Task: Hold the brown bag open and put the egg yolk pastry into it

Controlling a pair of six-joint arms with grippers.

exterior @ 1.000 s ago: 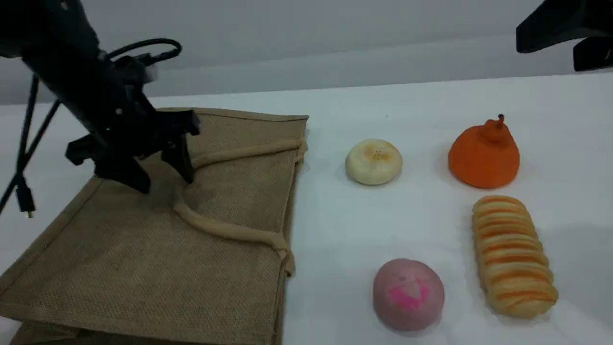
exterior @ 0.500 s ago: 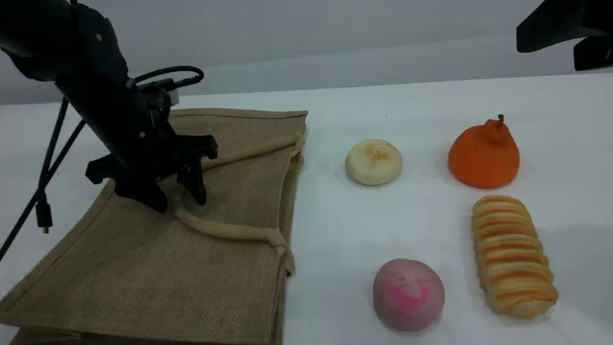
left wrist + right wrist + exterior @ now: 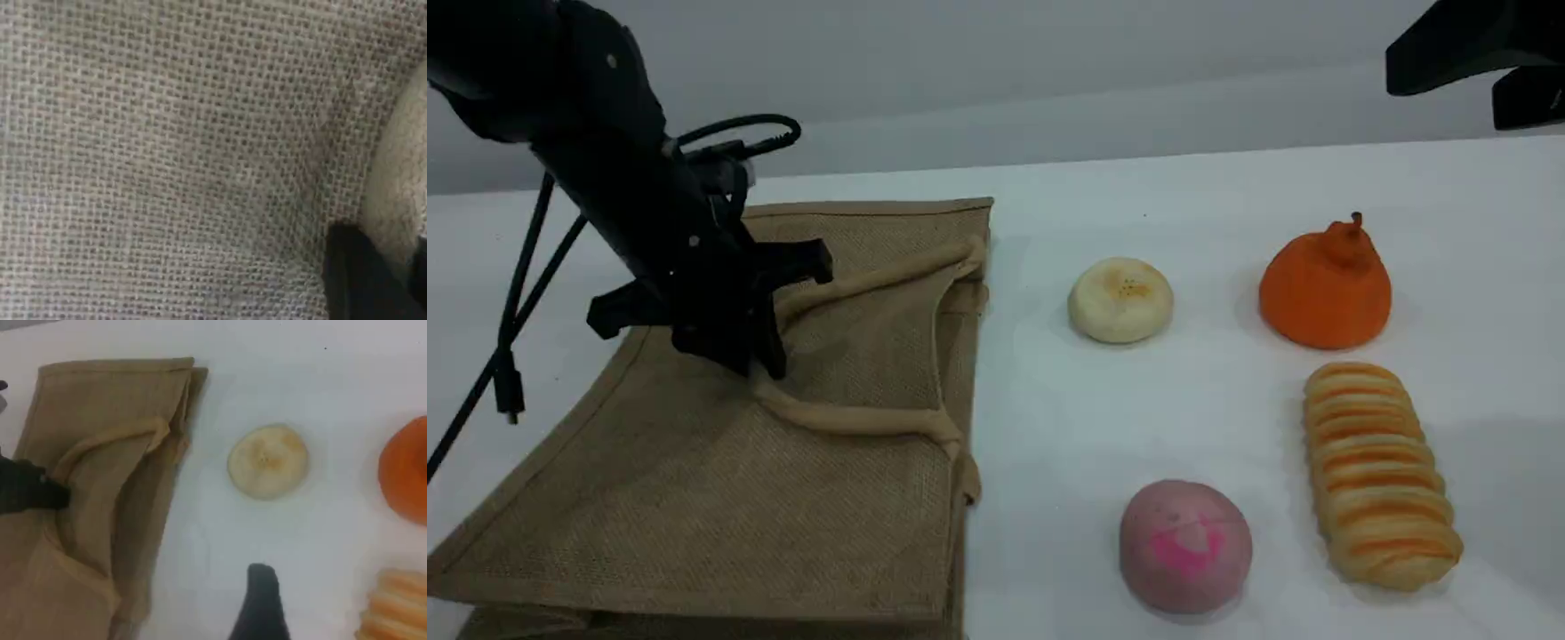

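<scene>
L gripper [image 3: 751,363] was clamped on the handle [image 3: 854,420] of the brown bag [image 3: 694,498] at scene left, R gripper [image 3: 261,600] fingers apart in the air well to the right of the egg yolk pastry [image 3: 1120,300]; I judged lifting straight up slowly best to open bag w/o slip.

Large tan-brown woven jute bag [image 3: 694,498], lying flat on the left side of the table, mouth edge toward the right, bound edges, top layer rumpled and slightly lifted near the handle. One padded beige loop handle [image 3: 854,422] resting across the upper face, curving toward the mouth. Small round flattened cream-white egg yolk pastry [image 3: 1120,300], golden-brown toasted spot on top, sitting upright on the table, right of the bag, apart from it.
</scene>
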